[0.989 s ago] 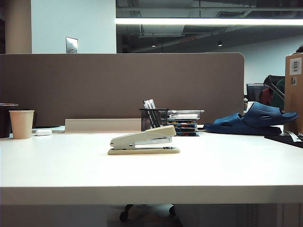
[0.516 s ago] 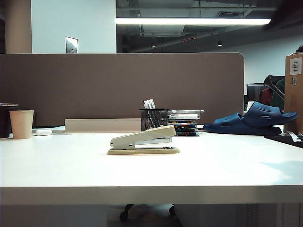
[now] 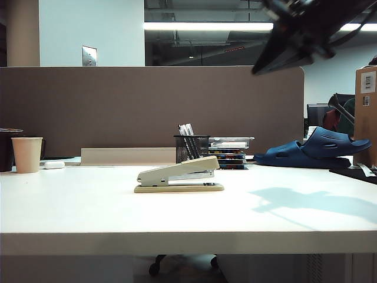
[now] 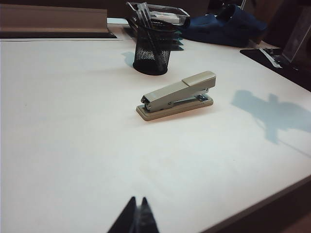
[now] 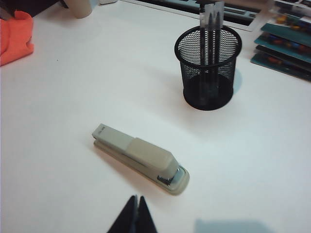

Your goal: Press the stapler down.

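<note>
the stapler [image 3: 178,175] lay flat on the white tabletop [image 3: 88,212], just in front of the black mesh pen cup [image 3: 191,148], with its top arm raised and nothing touching it. the right claw [image 5: 135,213] hung high above the tabletop, well apart from the stapler, and its two tips stood together in the right wrist view. the left claw [image 4: 137,216] was also held off the stapler, over the near part of the tabletop, tips together.

the step in hand seemed to be the approach. to press well, the right claw should probably come down with tips together onto the raised front end of the top arm, push straight down, and stay clear of the pen cup.

in the exterior view the right arm [image 3: 306,29] was only a dark blurred shape cut by the frame, and the left arm did not show there. both claws showed only their tips at the picture edge.
</note>
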Available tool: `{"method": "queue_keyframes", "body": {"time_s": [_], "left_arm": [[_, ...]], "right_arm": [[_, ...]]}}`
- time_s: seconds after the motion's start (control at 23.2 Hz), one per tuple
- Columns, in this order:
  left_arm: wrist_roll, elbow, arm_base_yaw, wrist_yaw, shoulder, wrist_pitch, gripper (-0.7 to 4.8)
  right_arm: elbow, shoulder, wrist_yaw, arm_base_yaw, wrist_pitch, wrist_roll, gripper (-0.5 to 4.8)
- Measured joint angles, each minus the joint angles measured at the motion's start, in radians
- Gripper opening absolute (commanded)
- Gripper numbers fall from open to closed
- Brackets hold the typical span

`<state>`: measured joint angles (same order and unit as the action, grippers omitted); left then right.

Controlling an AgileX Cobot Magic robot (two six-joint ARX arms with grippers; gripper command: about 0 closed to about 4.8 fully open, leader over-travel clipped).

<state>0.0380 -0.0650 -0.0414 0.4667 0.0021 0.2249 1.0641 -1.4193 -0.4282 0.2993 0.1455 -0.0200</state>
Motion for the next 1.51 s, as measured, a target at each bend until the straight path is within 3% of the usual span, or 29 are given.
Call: {"method": "queue_keyframes", "body": {"time_s": [0.43, 0.73, 1.51], "left_arm": [[0.0, 0.0, 0.0, 0.0, 0.0, 0.001, -0.05], [0.0, 0.0, 0.0, 0.0, 0.0, 0.0, -0.05], [0.0, 0.0, 0.0, 0.0, 0.0, 0.001, -0.05]], "right_arm": [[0.109, -0.286, -0.051, 0.05, -0.032, 0.017, -0.09], [0.109, -0.399, -0.085, 0.07, -0.179, 0.06, -0.09], [0.118, -0.5, -0.06, 0.069, -0.277, 0.096, -0.09]]}}
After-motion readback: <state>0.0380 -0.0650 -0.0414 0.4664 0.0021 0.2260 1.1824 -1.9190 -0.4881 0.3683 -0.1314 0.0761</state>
